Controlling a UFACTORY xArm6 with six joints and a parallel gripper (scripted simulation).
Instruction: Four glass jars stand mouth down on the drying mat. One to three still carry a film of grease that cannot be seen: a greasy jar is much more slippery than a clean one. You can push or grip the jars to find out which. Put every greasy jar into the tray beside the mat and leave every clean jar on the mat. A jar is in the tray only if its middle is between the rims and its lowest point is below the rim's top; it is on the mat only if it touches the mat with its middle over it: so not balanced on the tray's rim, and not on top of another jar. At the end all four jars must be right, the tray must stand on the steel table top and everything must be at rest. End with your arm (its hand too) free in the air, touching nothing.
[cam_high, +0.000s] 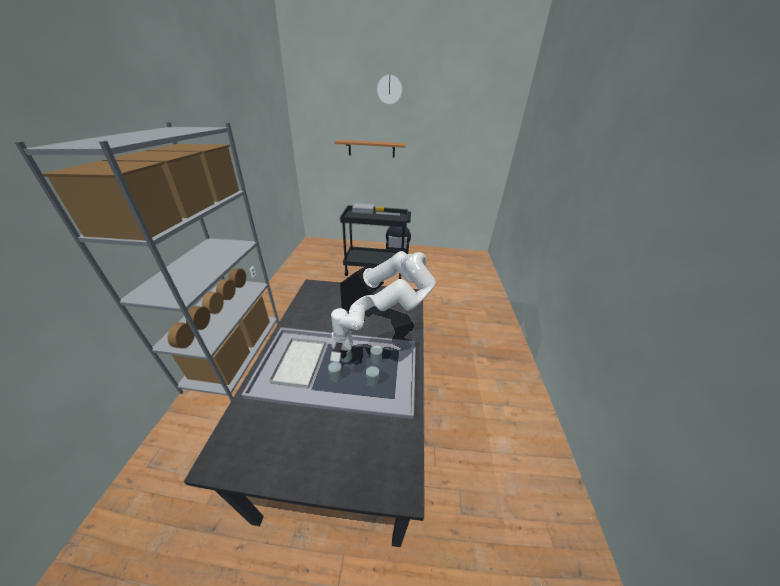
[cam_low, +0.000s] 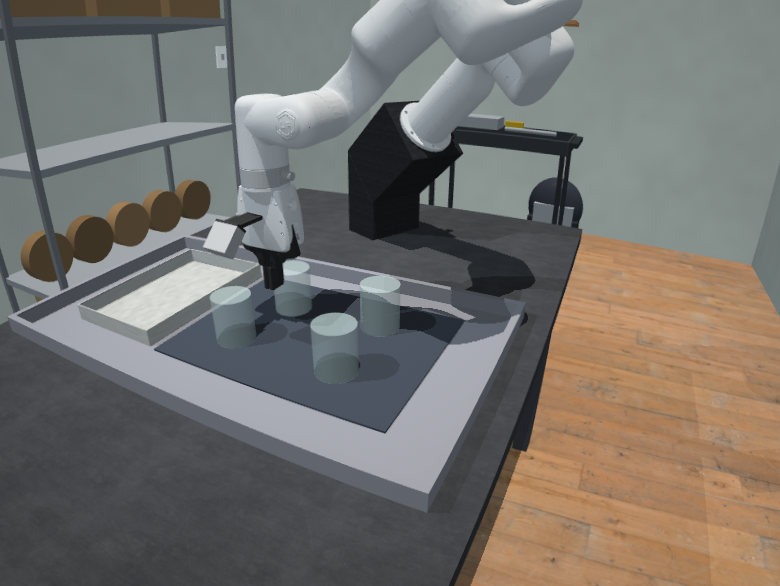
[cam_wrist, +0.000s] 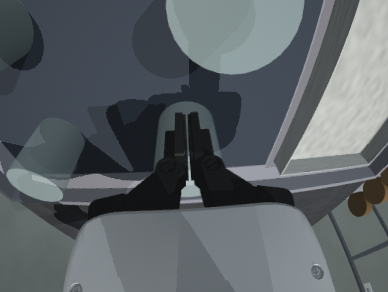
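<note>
Black pincer closing on nothing, fingers narrow, hovering perhaps beside the rear tray-side jar.

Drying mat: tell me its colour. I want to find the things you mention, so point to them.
The drying mat (cam_high: 356, 388) (cam_low: 378, 409) (cam_wrist: 100, 65) is dark slate blue, best seen in the exterior view.

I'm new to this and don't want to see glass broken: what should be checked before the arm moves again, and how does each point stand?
1. All four glass jars upright on the drying mat: ok.
2. End effector holding no jar: ok, its fingers are shut on nothing.
3. Fingers open, should a grip come next: not ok; for a push, shut looks suitable.
4. Tray beside the mat, inside the raised-edge steel table top: ok.
5. Greasy jars identified: cannot tell, the film is invisible.
</note>
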